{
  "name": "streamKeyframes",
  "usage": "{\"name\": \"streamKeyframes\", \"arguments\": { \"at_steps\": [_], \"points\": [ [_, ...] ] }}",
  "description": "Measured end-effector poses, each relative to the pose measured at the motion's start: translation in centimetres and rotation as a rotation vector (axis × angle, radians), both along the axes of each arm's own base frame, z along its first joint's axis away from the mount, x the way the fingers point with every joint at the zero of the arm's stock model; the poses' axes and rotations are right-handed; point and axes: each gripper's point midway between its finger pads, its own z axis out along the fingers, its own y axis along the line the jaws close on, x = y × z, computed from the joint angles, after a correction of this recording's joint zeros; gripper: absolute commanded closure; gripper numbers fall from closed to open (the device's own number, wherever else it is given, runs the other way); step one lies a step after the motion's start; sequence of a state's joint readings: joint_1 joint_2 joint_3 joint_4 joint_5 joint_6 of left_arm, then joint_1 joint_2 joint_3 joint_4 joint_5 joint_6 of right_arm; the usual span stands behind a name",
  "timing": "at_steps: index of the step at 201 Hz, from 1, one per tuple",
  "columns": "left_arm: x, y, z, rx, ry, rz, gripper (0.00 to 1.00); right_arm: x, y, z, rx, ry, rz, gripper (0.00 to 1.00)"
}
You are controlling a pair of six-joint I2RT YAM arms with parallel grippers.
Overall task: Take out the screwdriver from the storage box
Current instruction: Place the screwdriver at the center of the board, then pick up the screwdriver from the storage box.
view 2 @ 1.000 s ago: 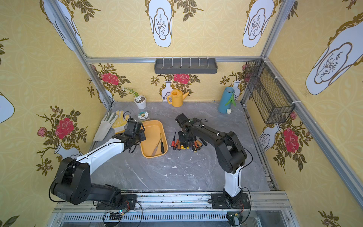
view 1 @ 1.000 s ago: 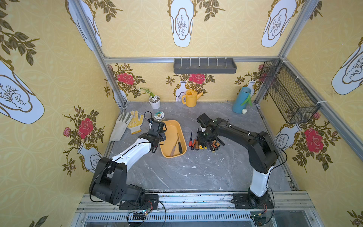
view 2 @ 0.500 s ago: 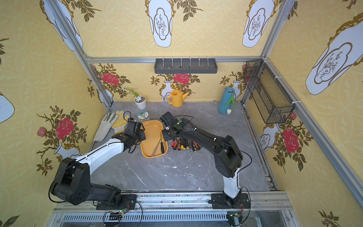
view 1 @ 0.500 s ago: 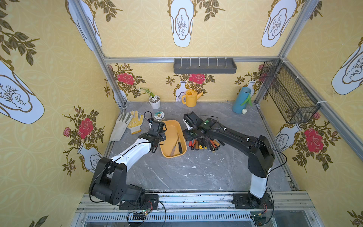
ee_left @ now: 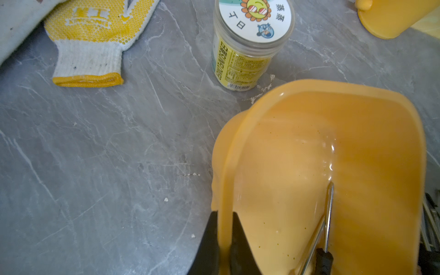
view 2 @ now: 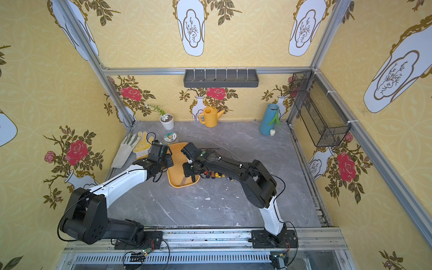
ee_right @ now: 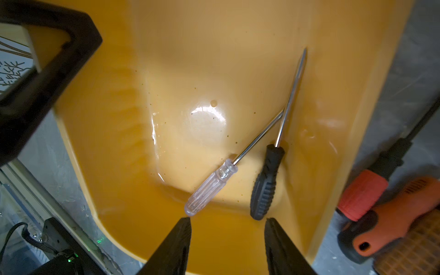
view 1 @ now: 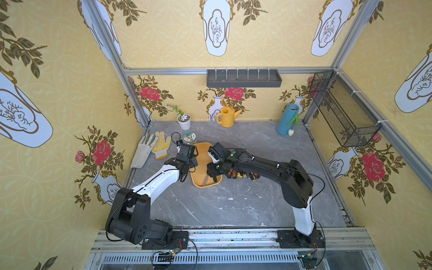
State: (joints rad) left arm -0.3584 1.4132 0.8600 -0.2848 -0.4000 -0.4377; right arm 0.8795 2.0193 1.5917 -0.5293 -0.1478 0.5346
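Orange-yellow plastic marks the storage box (view 1: 203, 161), which lies just left of centre in both top views, its long axis running up and down the frame on the grey table (view 1: 233, 205). The left gripper (view 1: 193, 163) sits at its left rim. The right gripper (view 1: 212, 172) hangs over its lower right part, so the right arm looks the one placed to pick.

In the left wrist view, the left gripper (ee_left: 224, 214) is pinched tight on the box's rim, one finger outside the wall and one inside. The steel shaft of the black-handled screwdriver (ee_left: 329, 209) lies on the box floor.

In the right wrist view, the right gripper (ee_right: 228, 220) has its jaws moderately apart and empty. Just ahead lie the black-handled screwdriver (ee_right: 266, 185) and the clear-handled screwdriver (ee_right: 210, 190), handles toward the gripper and shafts pointing away, meeting in a V. Each handle ends near one fingertip, and neither lies between the jaws. A sideways shift and a descent seem needed to straddle one handle. Loose tools (ee_right: 392, 226) lie outside the box wall.
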Motion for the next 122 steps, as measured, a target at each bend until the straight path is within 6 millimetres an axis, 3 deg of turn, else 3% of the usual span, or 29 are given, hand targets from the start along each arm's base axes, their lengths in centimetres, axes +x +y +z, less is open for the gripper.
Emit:
{"name": "streamKeyframes", "arguments": {
  "at_steps": [73,122],
  "points": [
    [-0.2,0.0,-0.2,-0.004,0.005,0.004,1.0,-0.3,2.0,-3.3,0.065,0.089,-0.096,0.46],
    [-0.3,0.1,-0.3,-0.008,0.006,0.006,1.0,-0.7,3.7,-4.2,0.086,0.116,-0.128,0.49]
  ]
}}
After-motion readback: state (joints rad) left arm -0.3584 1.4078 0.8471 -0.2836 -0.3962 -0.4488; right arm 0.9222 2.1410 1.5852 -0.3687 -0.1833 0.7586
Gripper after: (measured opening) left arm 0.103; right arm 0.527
